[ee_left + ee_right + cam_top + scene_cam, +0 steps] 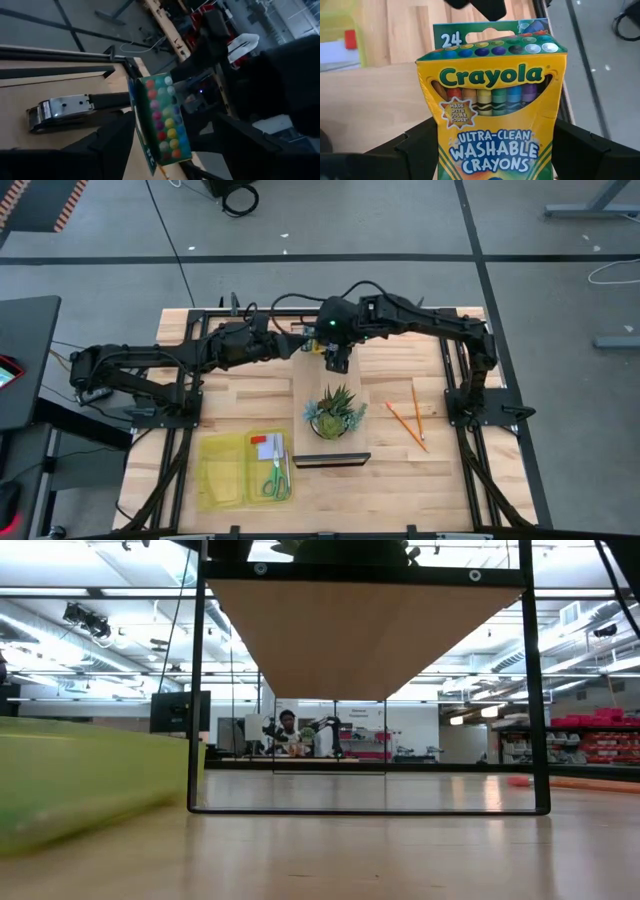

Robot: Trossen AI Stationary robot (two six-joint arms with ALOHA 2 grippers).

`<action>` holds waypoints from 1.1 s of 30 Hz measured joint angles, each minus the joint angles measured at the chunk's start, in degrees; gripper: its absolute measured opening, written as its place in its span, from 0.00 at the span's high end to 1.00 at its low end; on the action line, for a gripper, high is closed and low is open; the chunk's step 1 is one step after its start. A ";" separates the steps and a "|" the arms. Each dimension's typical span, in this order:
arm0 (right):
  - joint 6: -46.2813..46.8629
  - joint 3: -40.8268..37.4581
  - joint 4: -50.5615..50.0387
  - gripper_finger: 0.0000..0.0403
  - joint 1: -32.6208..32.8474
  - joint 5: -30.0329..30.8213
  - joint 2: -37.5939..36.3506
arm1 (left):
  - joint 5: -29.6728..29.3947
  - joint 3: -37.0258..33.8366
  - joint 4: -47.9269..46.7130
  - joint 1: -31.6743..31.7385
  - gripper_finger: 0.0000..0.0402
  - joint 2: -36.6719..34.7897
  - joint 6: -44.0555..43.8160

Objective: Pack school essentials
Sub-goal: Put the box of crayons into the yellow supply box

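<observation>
The yellow-and-green crayon box (495, 125) hangs in the air over the table's far middle (310, 343), with my right gripper (495, 132) shut on it. My left gripper (172, 122) comes from the table's left, open. Its fingers stand on either side of the box's dotted lid end (165, 115), with a gap showing on one side. Green-handled scissors (275, 480), a pale note pad (262, 450) and a tiny red piece (351, 39) lie in the yellow-green pouch (222, 472) at the near left. Two orange pencils (408, 422) lie on the table at the right. My right gripper pinches the crayon box by its two narrow long sides (441, 150), low on the box, one finger on each. The fingers come from the table's right, slanting down, and lie across the box. The box is lifted clear, with its printed front toward the wrist camera and its lid end pointing away from the fingers.
A spiky green potted plant (335, 415) stands on a raised wooden shelf with a black frame (365, 640) in the table's middle. A black stapler (60, 110) lies on the wood beyond the box. In the low view the pouch (80, 780) shows at the left.
</observation>
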 joint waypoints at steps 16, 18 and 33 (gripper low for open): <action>-1.48 0.09 -1.95 0.21 0.69 2.92 -0.61 | -0.89 -0.04 -0.76 0.00 0.37 0.68 -0.92; -2.16 0.09 -0.44 0.21 0.91 2.74 -0.61 | -0.89 -0.04 -0.67 0.00 0.38 0.66 -0.91; -2.77 0.04 5.34 0.21 1.10 -0.97 0.96 | -0.20 -0.07 0.12 -0.14 0.40 0.77 0.82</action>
